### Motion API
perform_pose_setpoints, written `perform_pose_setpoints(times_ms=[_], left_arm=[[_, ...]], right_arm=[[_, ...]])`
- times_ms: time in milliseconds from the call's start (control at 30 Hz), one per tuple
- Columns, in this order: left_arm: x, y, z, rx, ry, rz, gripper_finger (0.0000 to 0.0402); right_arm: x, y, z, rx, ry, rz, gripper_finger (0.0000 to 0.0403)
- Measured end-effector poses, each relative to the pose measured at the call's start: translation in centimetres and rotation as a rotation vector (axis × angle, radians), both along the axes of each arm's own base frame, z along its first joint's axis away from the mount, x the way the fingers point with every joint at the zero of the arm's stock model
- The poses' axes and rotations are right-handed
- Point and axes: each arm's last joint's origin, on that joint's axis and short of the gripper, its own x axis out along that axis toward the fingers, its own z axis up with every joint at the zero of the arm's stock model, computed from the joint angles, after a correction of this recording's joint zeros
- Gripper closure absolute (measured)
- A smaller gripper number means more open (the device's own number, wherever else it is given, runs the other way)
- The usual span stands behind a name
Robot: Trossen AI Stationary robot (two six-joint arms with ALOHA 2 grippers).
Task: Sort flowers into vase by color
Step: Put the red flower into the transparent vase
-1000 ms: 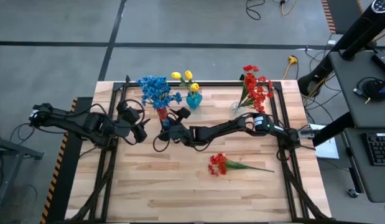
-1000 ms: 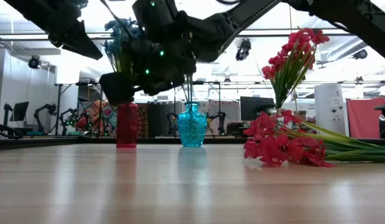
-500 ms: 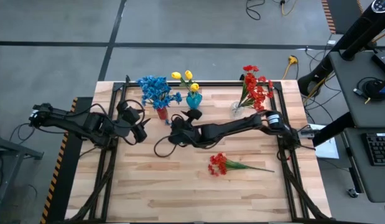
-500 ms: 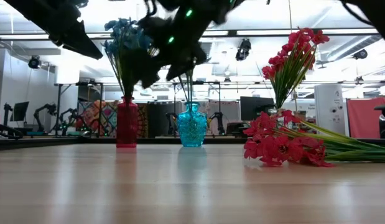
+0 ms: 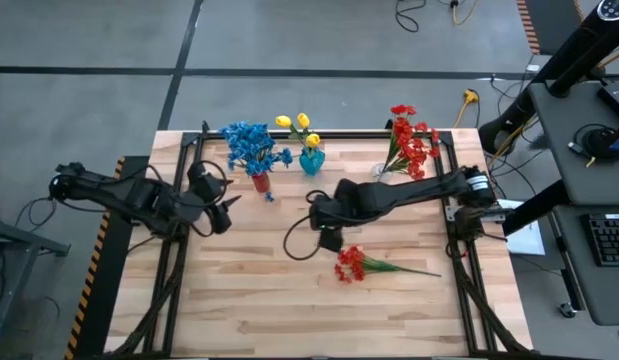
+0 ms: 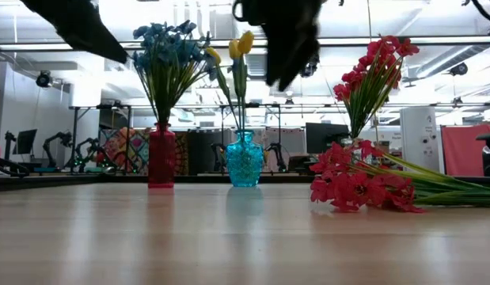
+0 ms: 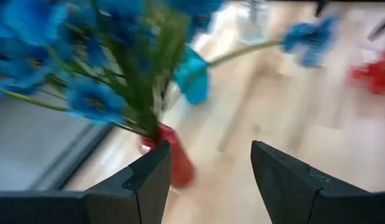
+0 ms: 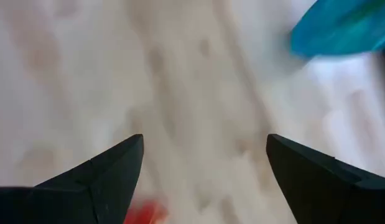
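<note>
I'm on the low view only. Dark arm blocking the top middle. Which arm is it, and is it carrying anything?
Observer: It's the right arm. From above, the right gripper hangs over the table just beside the loose red flower. Its wrist view shows open jaws with nothing between them.
Operator: How does that red flower lie?
Observer: Flat on the table, blooms toward the middle, stem pointing to the right edge.
Operator: Left arm?
Observer: The left gripper is open and empty, near the red vase that holds the blue flowers.
Operator: Any vase still empty?
Observer: No. The blue vase holds yellow flowers; the clear vase holds red flowers.
</note>
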Motion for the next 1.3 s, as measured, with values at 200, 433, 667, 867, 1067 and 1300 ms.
perform_pose_setpoints(times_ms=[200, 433, 667, 867, 1067, 1300], left_arm=[[-0.9, -1.5, 1.0, -0.178, 0.027, -0.099, 0.0200], [-1.4, -3.8, -0.2, -0.286, 0.085, -0.130, 0.0200], [-1.7, -5.9, -2.3, -0.326, 0.103, -0.118, 0.0200], [-1.7, -7.1, -3.1, -0.350, 0.101, -0.105, 0.0200], [-1.3, -7.9, -3.6, -0.341, 0.123, -0.107, 0.0200], [-0.8, -8.3, -3.9, -0.299, 0.094, -0.089, 0.0200]], right_arm=[[-2.0, 0.7, 0.8, 0.225, 0.122, 0.021, 0.0076], [-3.3, 2.3, -0.1, 0.220, 0.211, 0.142, 0.0076], [-5.9, 4.5, -3.3, 0.190, 0.255, 0.160, 0.0076], [-9.1, 6.0, -5.8, 0.199, 0.281, 0.116, 0.0076], [-12.4, 7.7, -7.8, 0.212, 0.266, 0.102, 0.0078], [-13.3, 8.3, -11.1, 0.201, 0.132, 0.103, 0.0078]])
